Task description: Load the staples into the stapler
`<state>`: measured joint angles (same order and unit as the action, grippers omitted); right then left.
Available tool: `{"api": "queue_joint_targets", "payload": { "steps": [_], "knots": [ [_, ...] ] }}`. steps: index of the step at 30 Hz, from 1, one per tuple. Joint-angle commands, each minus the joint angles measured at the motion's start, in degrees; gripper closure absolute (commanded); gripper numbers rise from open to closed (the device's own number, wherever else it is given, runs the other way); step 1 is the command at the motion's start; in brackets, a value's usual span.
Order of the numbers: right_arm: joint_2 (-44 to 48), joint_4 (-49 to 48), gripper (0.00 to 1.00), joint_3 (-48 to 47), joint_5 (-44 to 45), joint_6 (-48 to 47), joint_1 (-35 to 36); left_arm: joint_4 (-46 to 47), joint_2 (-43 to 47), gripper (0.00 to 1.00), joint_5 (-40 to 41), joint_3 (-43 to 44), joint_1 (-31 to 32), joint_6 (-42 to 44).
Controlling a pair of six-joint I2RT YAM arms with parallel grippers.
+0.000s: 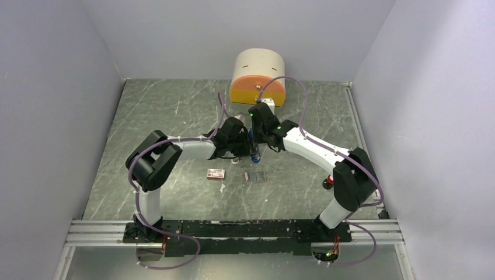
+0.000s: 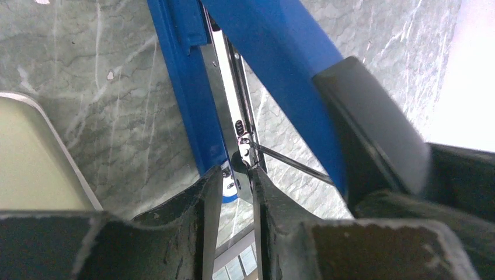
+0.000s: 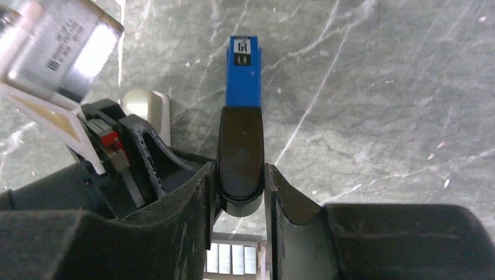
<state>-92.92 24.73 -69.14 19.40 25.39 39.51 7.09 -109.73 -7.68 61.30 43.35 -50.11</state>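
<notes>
The step in hand looks like opening the stapler (image 1: 255,154) so its metal channel is exposed. The left claw (image 2: 236,175) is narrowed onto the lower part at the front end, its fingers (image 2: 204,221) pressed on the blue base and the silvery rail. The right claw (image 3: 238,175) is closed on the black-capped upper arm of the stapler. In the left wrist view the upper arm stands angled well away from the rail, with the spring rod showing between them.

To do this well, the left claw should pin the base without twisting. The right claw should swing the top back along the hinge's own arc, not pull sideways. Both claws are occupied, so one will probably have to let go, and the stapler needs to rest open with its channel facing up first.

The staples (image 1: 255,176) lie flat on the surface (image 1: 175,116), below and on the near side of both claws, touched by neither. A small red-and-white box (image 1: 216,173) sits to their left, apart from them.
</notes>
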Motion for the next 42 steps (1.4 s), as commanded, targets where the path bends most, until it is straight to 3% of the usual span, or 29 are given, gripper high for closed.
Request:
{"api": "queue_joint_targets", "payload": {
  "steps": [1, 26, 42],
  "knots": [
    [1.04, 0.26, 0.87, 1.82, -0.63, 0.86, -0.31, -1.74, 0.56, 0.69, 1.14, -0.93, 0.36, 1.06],
    [0.01, -0.44, 0.87, 5.24, -2.37, 0.83, 0.96, -0.42, 7.35, 0.66, 2.64, -5.93, 0.41, -0.09],
    [-7.74, -1.72, 0.87, 10.14, -2.22, 1.53, 2.42, -1.56, 10.56, 0.66, 2.00, -6.46, 0.35, -0.50]
  ]
}}
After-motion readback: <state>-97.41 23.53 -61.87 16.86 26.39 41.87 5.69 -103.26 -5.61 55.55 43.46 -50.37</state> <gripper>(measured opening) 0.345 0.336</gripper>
